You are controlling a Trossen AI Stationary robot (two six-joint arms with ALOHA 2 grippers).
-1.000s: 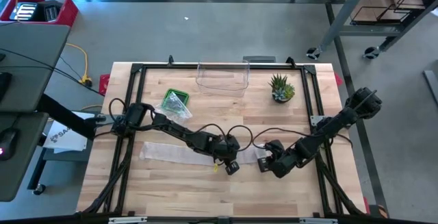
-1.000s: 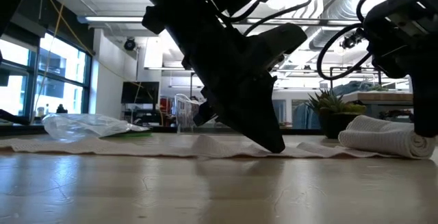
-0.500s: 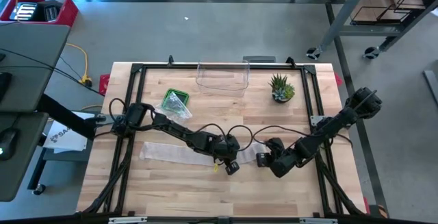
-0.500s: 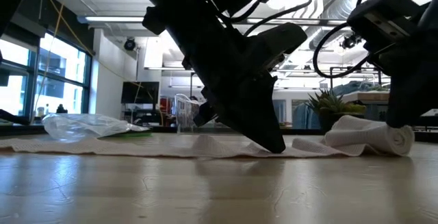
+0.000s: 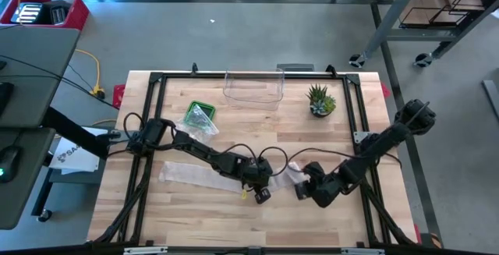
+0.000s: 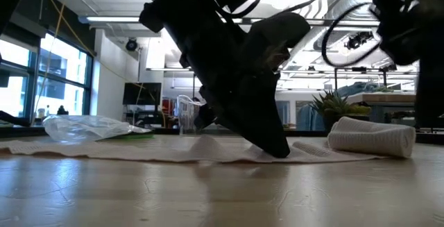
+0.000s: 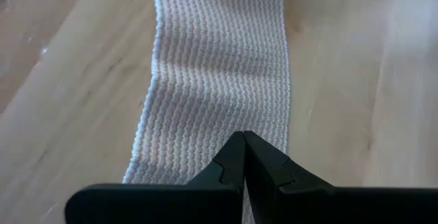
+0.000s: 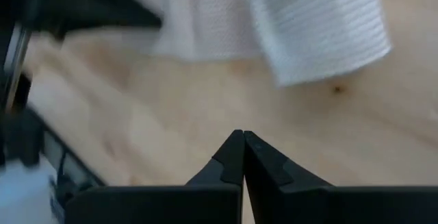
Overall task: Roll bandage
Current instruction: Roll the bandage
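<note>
Lying flat across the table's point(image 5: 195, 216) middle, toward its front edge, the bandage point(image 5: 199, 174) ends in a roll point(image 6: 371, 137) at its right. Left gripper point(image 5: 262, 195), jaws clenched and holding nothing, presses its tips on the flat strip just left of the roll. Right gripper point(image 5: 302, 189), jaws also clenched and empty, sits just beside the roll's right, front side.

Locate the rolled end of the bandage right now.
High view: the rolled end lies right of table centre, between the left gripper and the right gripper, with the flat strip running left from it.
</note>
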